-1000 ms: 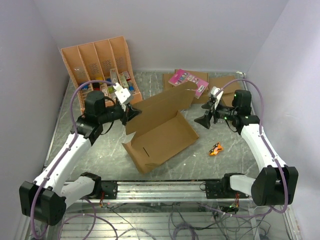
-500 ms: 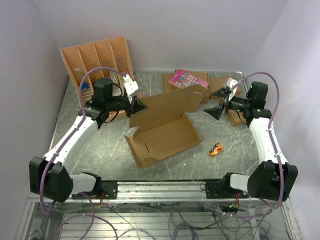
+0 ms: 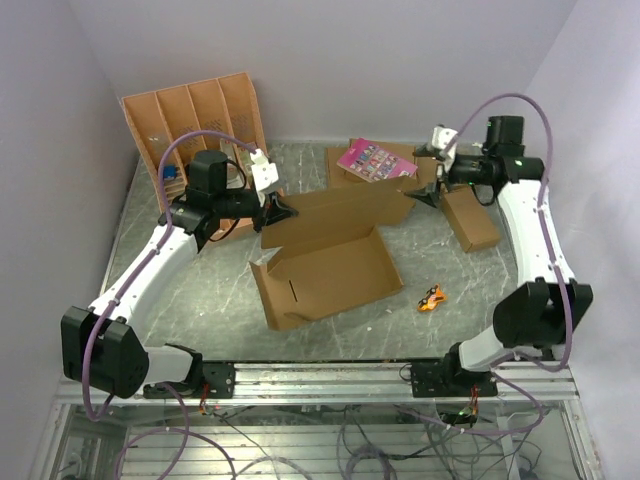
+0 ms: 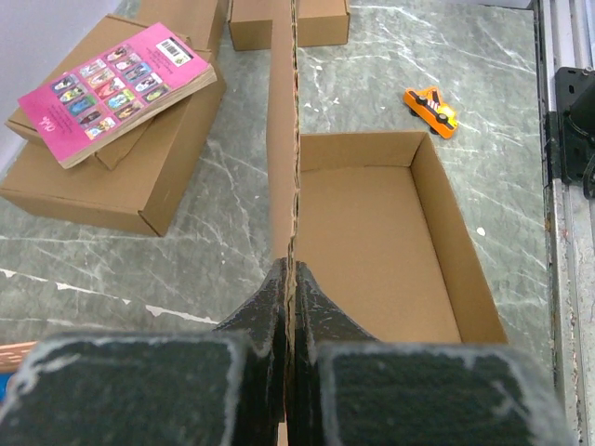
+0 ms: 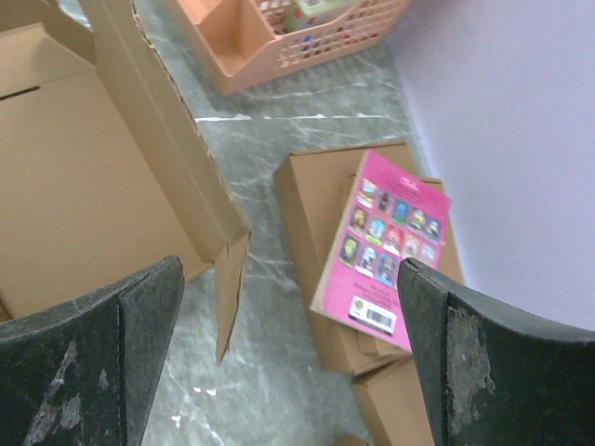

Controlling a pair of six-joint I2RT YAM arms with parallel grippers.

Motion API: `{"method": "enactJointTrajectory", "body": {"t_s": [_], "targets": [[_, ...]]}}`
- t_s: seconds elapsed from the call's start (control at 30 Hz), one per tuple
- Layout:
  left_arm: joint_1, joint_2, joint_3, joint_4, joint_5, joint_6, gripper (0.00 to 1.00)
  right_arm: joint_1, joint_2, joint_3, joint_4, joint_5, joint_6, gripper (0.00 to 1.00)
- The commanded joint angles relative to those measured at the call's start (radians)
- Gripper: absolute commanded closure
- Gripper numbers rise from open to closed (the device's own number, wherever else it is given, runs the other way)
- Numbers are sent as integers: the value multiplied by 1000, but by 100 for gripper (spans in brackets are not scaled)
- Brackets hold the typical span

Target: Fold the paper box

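Note:
The paper box (image 3: pixel 325 275) is a large brown cardboard tray with its lid flap (image 3: pixel 345 205) standing upright along the far side. My left gripper (image 3: pixel 281 211) is shut on the left end of that flap; the left wrist view shows the flap's edge (image 4: pixel 290 167) pinched between my fingers and the open tray (image 4: pixel 372 242) to its right. My right gripper (image 3: pixel 425 195) is open and empty, at the far right, just off the flap's right end. The right wrist view shows the flap's end tab (image 5: pixel 228 288) between my spread fingers, not touched.
An orange-tan compartment tray (image 3: pixel 190 125) leans at the back left. Small brown boxes (image 3: pixel 470 215) with a pink booklet (image 3: pixel 375 160) on top sit at the back right. A small orange object (image 3: pixel 432 298) lies on the marbled table, right of the box.
My right arm swung up and back, staying near the flap's right end. My left gripper kept the lid flap upright.

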Motion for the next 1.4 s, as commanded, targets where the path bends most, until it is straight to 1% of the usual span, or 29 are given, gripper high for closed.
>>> {"method": "enactJointTrajectory", "body": {"t_s": [0.0,0.07,0.23,0.3,0.43,0.6,0.73,0.77,0.8,0.87,0.9,0.93,1.07,1.1,1.23,1.3,1.37], "targets": [[-7,-19,43,22,62,44,93,102,117,107,-274,97,-96,5],[-7,-21,47,17,62,50,93,120,136,117,-294,96,-98,8],[-7,-27,47,4,64,69,93,162,143,104,-279,125,-82,22],[-7,-28,47,5,65,72,93,173,152,112,-291,129,-91,31],[-7,-31,48,4,67,78,93,176,173,146,-337,126,-126,56],[-7,-36,46,-1,60,84,93,176,169,151,-360,121,-156,77],[-7,-38,47,-1,47,85,93,176,155,143,-364,119,-171,90],[-7,-38,47,-2,44,86,93,176,153,145,-372,120,-176,91],[-7,-39,48,-4,41,88,93,176,152,148,-380,118,-186,90],[-7,-38,52,-13,41,96,93,174,149,155,-400,114,-200,76],[-7,-39,54,-19,41,102,93,174,146,155,-403,112,-200,73],[-7,-36,56,-24,43,105,93,173,143,153,-399,110,-195,74],[-7,-34,60,-30,39,110,93,173,139,152,-397,106,-186,96],[-7,-34,60,-31,36,111,93,173,137,151,-397,104,-185,100],[-7,-37,60,-31,17,110,92,173,122,136,-381,102,-166,100],[-7,-48,51,-9,-19,88,89,167,110,127,-353,99,-132,100],[-4,-68,29,40,-69,19,84,149,99,124,-340,88,-110,100]]}}
